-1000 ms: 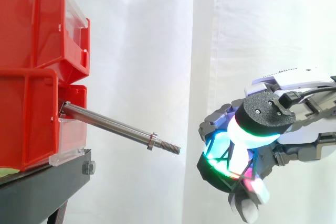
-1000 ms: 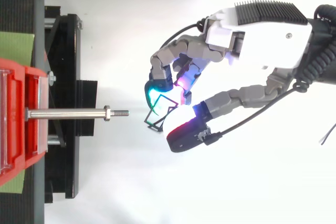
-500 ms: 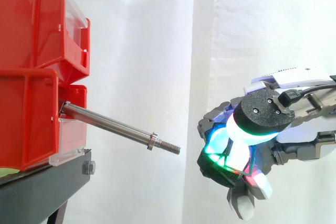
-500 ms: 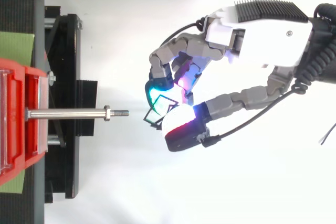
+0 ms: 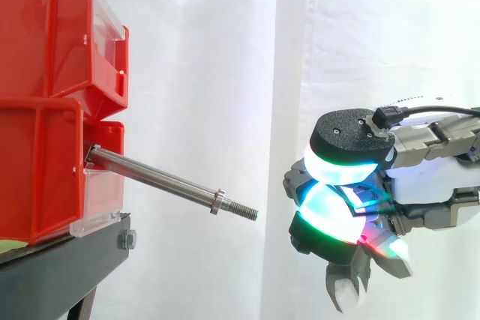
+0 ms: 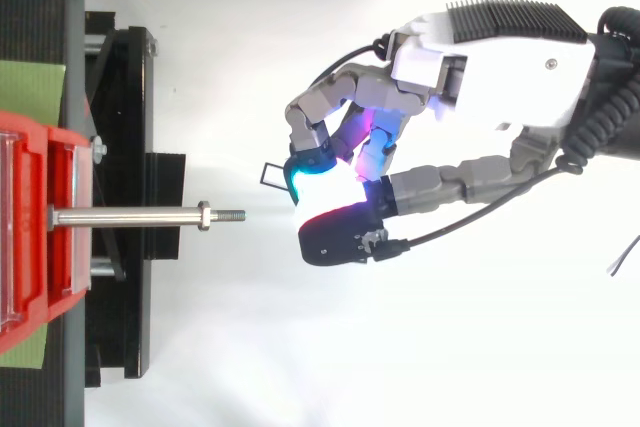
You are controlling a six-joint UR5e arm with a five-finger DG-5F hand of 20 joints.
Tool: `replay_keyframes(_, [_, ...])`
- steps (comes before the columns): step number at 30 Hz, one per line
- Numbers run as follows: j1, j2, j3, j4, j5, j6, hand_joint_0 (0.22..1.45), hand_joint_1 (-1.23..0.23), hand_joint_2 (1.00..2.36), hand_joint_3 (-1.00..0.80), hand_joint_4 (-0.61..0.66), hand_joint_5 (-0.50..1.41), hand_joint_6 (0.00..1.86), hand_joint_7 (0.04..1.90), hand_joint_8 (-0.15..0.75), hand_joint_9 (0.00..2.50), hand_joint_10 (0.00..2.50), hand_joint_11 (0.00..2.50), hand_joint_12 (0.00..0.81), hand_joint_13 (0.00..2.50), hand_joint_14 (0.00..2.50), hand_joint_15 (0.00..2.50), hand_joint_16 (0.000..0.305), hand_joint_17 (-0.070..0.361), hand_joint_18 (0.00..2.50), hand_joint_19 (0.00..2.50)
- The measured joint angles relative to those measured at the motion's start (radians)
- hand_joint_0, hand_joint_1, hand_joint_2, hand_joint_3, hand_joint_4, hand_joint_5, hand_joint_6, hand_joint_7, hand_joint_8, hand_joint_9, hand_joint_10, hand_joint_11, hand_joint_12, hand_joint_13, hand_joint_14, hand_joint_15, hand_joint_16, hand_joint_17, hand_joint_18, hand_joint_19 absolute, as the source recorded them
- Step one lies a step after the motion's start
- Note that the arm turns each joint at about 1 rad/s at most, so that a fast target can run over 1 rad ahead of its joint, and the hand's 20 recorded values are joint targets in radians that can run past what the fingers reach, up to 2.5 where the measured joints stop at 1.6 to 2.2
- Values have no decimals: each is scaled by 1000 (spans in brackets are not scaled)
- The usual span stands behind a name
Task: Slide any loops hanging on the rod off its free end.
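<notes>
The robot hand [image 6: 480, 77] is coming in from the right edge of the frame in both views. Its fingers are curling in tight, w/ the black-backed thumb pad pressing against a cyan-glowing fingertip [image 6: 318, 179]. It's clamping a thin black rectangular wire loop [image 6: 272, 175] betw. them, and in the top view a corner of the loop is poking out on the left of the pads. The loop is hanging clear of the polished steel rod [image 5: 157, 179], just past the rod's threaded tip and a bit toward the top of the frame, not touching it. The rod is sticking out of the lower red plastic bin [image 5: 37, 170] at frame left. In the side view it's sloping down toward lower centre, w/ a small steel nut [image 5: 217, 201] sitting just short of the free end. An upper red plastic bin [image 5: 45, 35] is sitting stacked on the lower one, both resting on a black metal stand [image 5: 67, 267] at lower left. A white curtain [image 5: 225, 73] is hanging behind everything. In the top view a green sheet [image 6: 30, 92] is lying under the bins at the left edge.
</notes>
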Motion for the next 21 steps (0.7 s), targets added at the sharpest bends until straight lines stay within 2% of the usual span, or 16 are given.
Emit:
replay_keyframes(4, [0,0,0,0,0,0,550,-613,1065,13,123,-85,850,1218,407,1340,12,674,449,963,10,391,75,169,911,436])
replay_keyframes(5, [0,0,0,0,0,0,551,-623,1062,9,140,-101,865,1187,406,1319,12,691,454,952,11,398,75,169,912,437])
replay_keyframes(6, [0,0,0,0,0,0,572,-706,1002,52,162,-124,888,1196,403,1276,14,717,447,934,11,398,73,165,884,431])
replay_keyframes(10, [0,0,0,0,-1,0,582,-722,1008,33,180,-140,899,1184,406,1224,12,765,441,911,11,400,71,159,851,426])
replay_keyframes(16, [0,0,0,-1,1,0,612,-732,1018,-129,180,-165,907,1160,365,1141,17,809,395,848,13,410,61,137,762,449])
replay_keyframes(19, [1,0,0,-5,2,1,602,-665,1016,-259,214,-169,903,1168,349,1121,18,738,370,817,13,392,56,127,709,463])
replay_keyframes(21, [2,0,0,-7,2,6,587,-604,1012,-327,209,-166,901,1088,347,1114,16,664,368,813,14,384,57,128,700,471])
